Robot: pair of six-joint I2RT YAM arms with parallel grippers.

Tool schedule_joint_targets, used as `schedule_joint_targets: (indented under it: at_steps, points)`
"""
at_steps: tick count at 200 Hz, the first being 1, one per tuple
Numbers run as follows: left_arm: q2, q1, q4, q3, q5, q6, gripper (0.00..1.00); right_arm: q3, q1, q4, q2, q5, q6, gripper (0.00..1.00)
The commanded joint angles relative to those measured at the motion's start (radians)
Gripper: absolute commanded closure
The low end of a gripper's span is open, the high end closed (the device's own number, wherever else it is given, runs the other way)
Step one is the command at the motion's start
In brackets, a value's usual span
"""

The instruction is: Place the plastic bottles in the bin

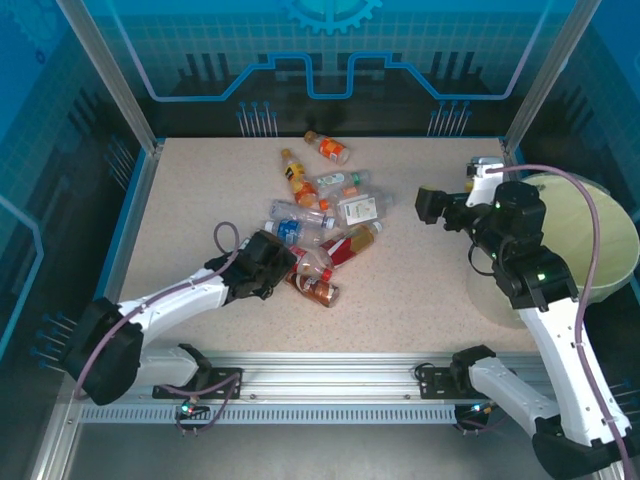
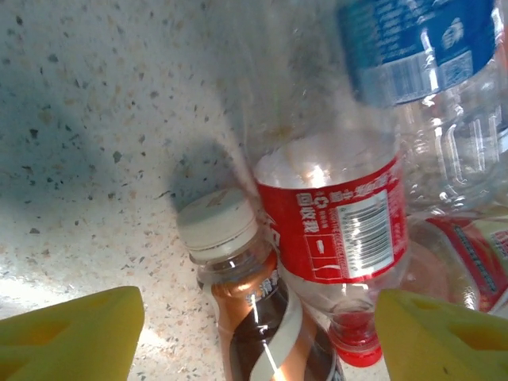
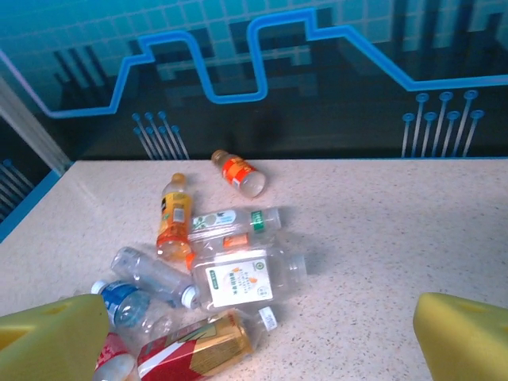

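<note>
Left jaws apart, nothing held. Red-label bottle point(image 2: 340, 226), brown bottle point(image 2: 248, 309) between them, long way pointing ahead. Right jaws wide, empty, farther off.

Left claw point(image 2: 254, 337) low, fingers spread; right claw point(image 3: 258, 341) high, fingers wide apart.

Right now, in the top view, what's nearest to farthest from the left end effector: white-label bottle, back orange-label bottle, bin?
From the left end effector:
1. White-label bottle, on the pile's right side.
2. Orange-label bottle, alone at the back.
3. Bin, far right.
</note>
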Motion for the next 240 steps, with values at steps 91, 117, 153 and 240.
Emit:
schedule_joint_targets:
  at_steps: [91,117,153,240]
  points:
    - [0.195,-0.057,0.082,-0.018,0.082,-0.065,0.40,-0.015,0.165,-0.007,0.075,0.073,-0.080,0.00]
    - [0.259,-0.072,0.098,-0.002,0.078,-0.063,0.37,-0.030,0.178,0.002,0.078,0.078,-0.090,0.00]
    - [0.326,-0.085,0.128,0.002,0.072,-0.062,0.41,-0.051,0.180,0.031,0.082,0.073,-0.091,0.00]
    - [0.234,-0.092,0.424,-0.094,0.048,0.038,0.60,-0.058,0.179,0.038,0.069,0.045,-0.140,0.00]
